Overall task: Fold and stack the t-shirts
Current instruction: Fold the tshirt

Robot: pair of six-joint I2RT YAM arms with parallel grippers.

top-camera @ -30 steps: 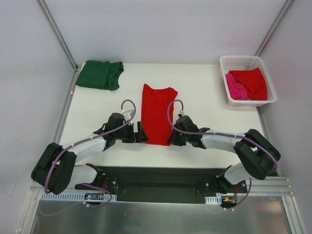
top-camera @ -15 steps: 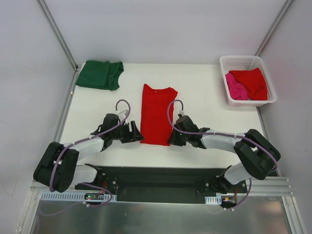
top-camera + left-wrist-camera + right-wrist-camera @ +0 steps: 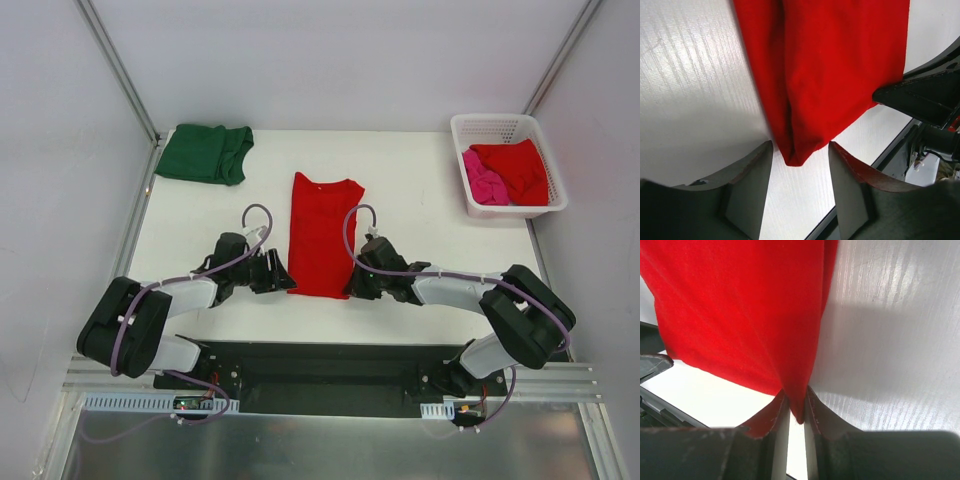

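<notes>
Green tee is folded; red tee half-folded, right gripper clamped on it, left gripper apart; two wait in the basket.

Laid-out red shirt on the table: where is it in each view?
Top external: red shirt, centre of the white table.
Left wrist: top centre, corner between the open fingers.
Right wrist: upper left, corner pinched by the fingers.
Shared landmark: the white table.

You see matt, soft cloth in the red t-shirt and green t-shirt, a finely grained, semi-gloss table, and a plastic lattice basket.
</notes>
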